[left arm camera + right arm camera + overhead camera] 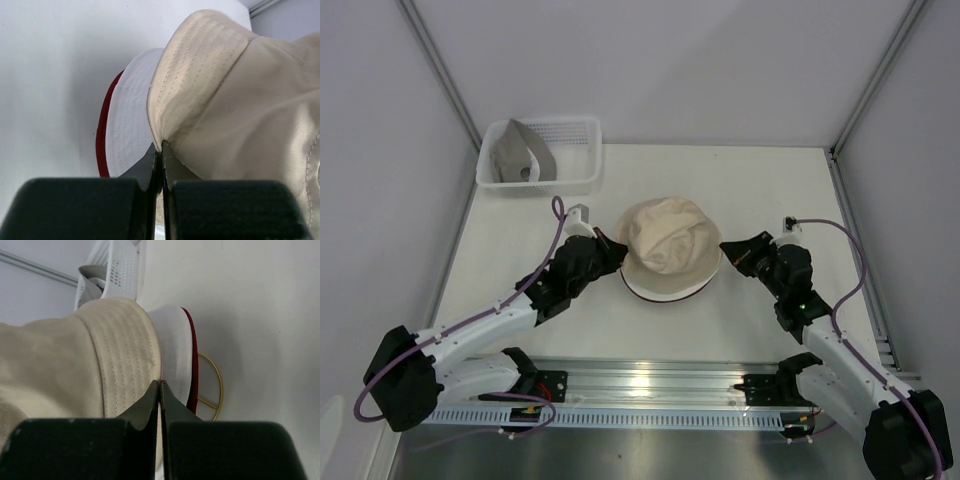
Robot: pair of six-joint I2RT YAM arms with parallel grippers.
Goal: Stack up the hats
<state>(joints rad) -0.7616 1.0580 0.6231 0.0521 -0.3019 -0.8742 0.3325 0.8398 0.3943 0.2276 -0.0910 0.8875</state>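
With left fingers (146,167) and right fingers (145,402) pinched on beige hat (665,235) brim, lower level and centred over white hat (127,125).

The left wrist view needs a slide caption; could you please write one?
Left claw shut on the brim of the beige hat, stacked over the white hat and dark red hat.

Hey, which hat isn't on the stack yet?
The grey hat: it lies alone in the white mesh basket, while the beige hat, white hat and dark red hat sit piled mid-table.
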